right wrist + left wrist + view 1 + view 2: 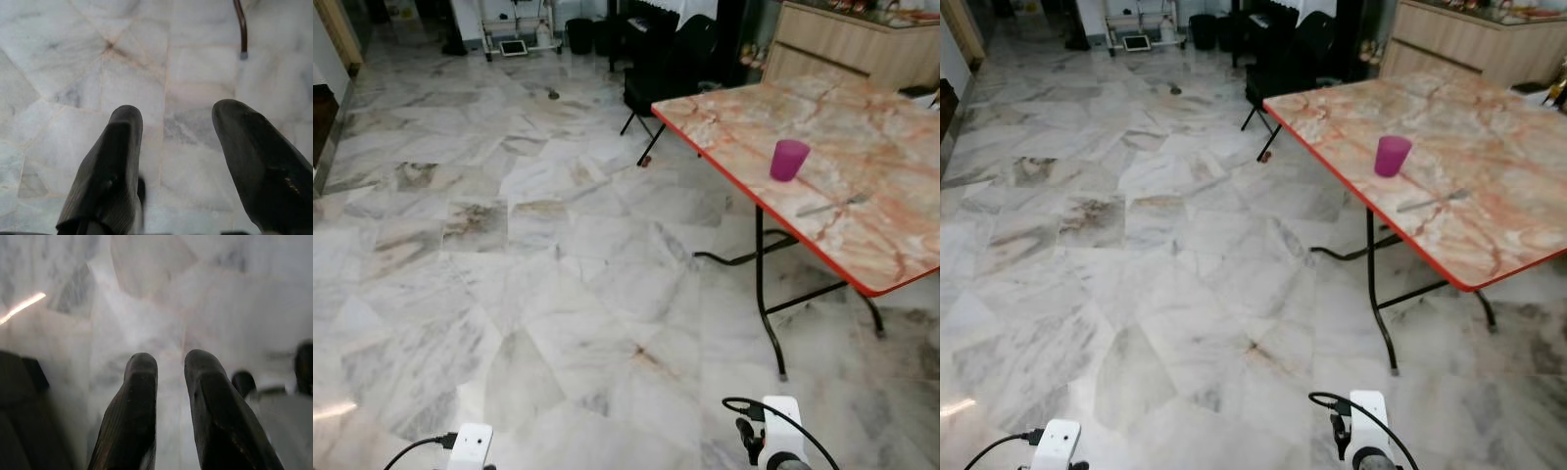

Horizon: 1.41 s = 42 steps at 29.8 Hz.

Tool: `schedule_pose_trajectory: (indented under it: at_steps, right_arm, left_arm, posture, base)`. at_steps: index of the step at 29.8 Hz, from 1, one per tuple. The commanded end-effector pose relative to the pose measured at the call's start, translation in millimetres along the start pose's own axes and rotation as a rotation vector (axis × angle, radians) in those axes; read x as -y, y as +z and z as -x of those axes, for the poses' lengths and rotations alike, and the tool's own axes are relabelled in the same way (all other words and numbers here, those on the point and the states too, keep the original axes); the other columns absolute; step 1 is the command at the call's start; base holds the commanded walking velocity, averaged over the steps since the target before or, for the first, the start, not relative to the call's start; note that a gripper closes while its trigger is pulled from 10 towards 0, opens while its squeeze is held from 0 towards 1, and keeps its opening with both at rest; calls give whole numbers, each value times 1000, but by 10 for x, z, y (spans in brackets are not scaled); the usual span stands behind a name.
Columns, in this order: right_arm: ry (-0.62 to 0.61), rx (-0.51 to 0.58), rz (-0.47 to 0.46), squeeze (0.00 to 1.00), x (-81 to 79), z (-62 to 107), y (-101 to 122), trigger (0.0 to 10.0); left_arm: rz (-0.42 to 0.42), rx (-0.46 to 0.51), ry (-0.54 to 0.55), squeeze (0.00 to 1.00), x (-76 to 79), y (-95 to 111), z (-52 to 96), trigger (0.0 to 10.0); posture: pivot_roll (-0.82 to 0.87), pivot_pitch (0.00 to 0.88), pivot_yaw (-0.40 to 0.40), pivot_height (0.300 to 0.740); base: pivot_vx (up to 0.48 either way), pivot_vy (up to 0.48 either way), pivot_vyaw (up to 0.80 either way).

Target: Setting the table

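Both claws are hanging low at my sides over the marble floor, well short of the table, because nothing is being carried or reached for yet. My right claw is pointing down at the floor tiles with its fingers spread wide and nothing between them; one foot of a table leg is showing just beyond it. My left claw is also empty, its fingers standing a narrow gap apart, released rather than clenched. I am taking the table as my landmark: it is sitting ahead and to my right, a folding one with a pink marbled top and red edge. On it a purple cup is standing upright near the edge that faces me, and I cannot tell whether anything is in it. Just to the right of the cup, slightly nearer to me, a piece of cutlery that looks like a fork is lying flat. Behind the table's far corner a black chair is standing. I am judging that setting the table is only partly done.
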State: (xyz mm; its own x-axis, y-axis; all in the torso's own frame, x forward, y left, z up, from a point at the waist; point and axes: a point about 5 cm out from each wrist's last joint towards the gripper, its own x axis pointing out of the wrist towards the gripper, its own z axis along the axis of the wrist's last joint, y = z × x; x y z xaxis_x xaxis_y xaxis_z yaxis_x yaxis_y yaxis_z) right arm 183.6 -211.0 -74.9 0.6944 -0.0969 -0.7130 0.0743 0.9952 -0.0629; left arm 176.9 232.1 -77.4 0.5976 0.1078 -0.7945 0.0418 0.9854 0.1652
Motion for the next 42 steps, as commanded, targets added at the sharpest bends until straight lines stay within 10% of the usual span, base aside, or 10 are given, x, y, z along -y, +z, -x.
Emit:
schedule_pose_trajectory:
  at_steps: [1,42]
  right_arm:
    - [-6,-1,-19,0,5,-6,11,10000]
    - [-3,-16,-55,0,22,-15,15,10000]
  left_arm:
    - [-14,3,-1,0,0,20,-4,10000]
    - [69,15,21,0,32,79,-23,10000]
  posture:
    - [-23,0,20,724]
    - [-3,0,-3,724]
  base:
    - [326,259,0]
    - [343,138,45]
